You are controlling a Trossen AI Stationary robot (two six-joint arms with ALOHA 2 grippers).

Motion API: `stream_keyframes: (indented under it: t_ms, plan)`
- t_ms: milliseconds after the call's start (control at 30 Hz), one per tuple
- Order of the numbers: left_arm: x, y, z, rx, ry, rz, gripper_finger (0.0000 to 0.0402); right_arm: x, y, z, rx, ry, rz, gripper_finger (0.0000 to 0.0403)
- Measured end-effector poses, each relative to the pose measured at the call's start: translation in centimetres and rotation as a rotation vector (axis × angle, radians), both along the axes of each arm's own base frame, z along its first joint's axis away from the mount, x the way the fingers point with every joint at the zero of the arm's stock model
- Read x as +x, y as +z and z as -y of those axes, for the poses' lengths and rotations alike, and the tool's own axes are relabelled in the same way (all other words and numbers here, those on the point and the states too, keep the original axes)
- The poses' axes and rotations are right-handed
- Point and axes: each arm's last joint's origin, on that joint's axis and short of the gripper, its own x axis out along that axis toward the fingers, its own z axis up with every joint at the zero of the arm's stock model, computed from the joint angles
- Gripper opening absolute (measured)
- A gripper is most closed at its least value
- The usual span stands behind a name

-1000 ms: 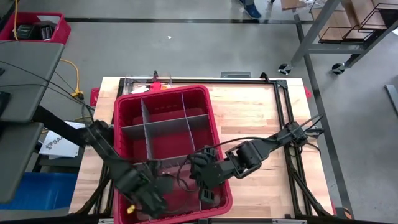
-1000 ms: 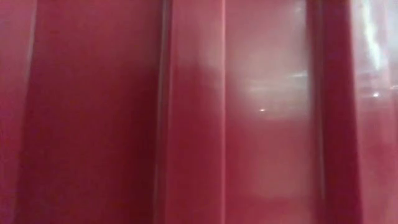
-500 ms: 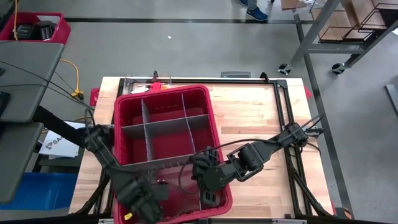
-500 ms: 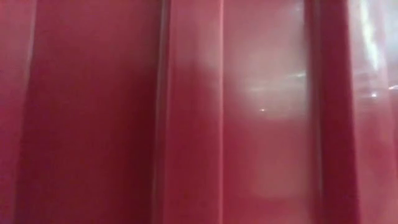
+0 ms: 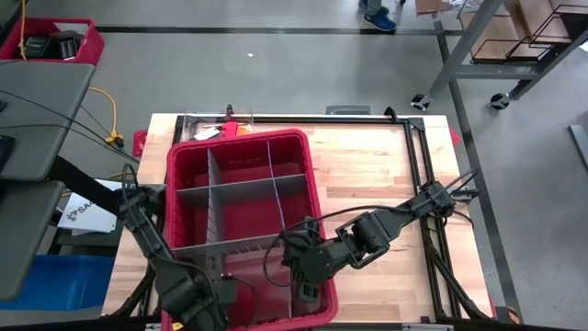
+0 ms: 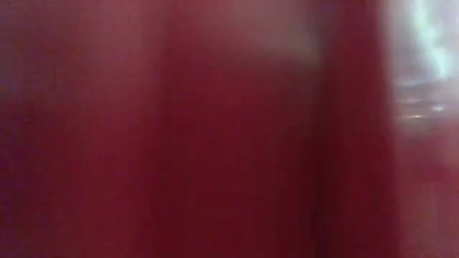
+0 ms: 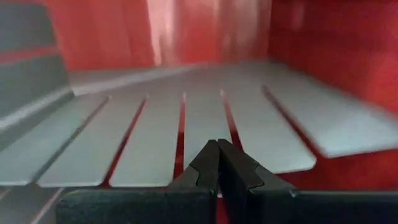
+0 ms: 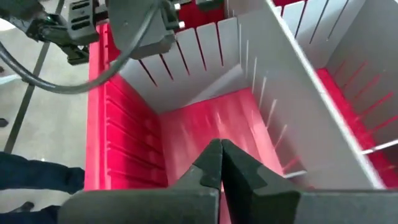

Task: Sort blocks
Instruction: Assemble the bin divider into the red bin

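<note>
The blocks are out of view in every frame. The large red bin [image 5: 310,184] stands on the table's left half, with upright grey dividers [image 5: 241,188] inside. My left gripper [image 7: 217,148] is shut and points down inside the bin's near left corner [image 5: 197,302], beside an upright grey slotted divider. My right gripper [image 8: 221,148] is shut and slants down into the bin's near right compartment [image 5: 306,276], above the red floor [image 8: 211,124], with nothing between its fingers. My left gripper's shut fingertips come from above at the upright grey divider, near one of its slots. I cannot tell whether they touch it.
The bin's red wall [image 6: 215,129] fills the low view. An upright slotted divider [image 8: 280,93] stands beside my right gripper. A clear container [image 5: 216,124] sits at the table's far edge. Bare wood [image 5: 377,175] lies to the bin's right.
My left gripper has moved down and toward the bin's near left corner, turning about its own axis. The red bin has shifted a little, its near end going toward the table's near left. My right gripper has kept still.
</note>
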Motion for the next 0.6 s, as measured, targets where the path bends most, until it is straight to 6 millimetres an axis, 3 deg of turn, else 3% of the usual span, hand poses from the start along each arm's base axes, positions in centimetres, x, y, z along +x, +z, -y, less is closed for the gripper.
stream_keyframes:
  t_ms: [100,300,433,533,600]
  plan:
    - [0.2,1.9,-0.8,-0.019,0.045,0.079,0.0,0.0,0.2,-0.1,0.001,0.008,0.015,0.0]
    - [-0.3,8.2,-4.3,-0.078,0.157,0.351,0.0,-0.2,1.3,0.4,0.015,-0.01,0.068,0.0]
    - [-3.4,13.3,-7.2,-0.109,0.273,0.624,0.0,-0.3,2.7,1.6,-0.003,-0.122,0.161,0.0]
    - [-5.5,14.4,-8.7,-0.098,0.376,0.744,0.0,-0.2,2.9,2.5,0.008,-0.273,0.187,0.0]
    - [-6.0,13.7,-8.9,-0.072,0.421,0.767,0.0,-0.1,2.3,2.8,0.009,-0.371,0.178,0.0]
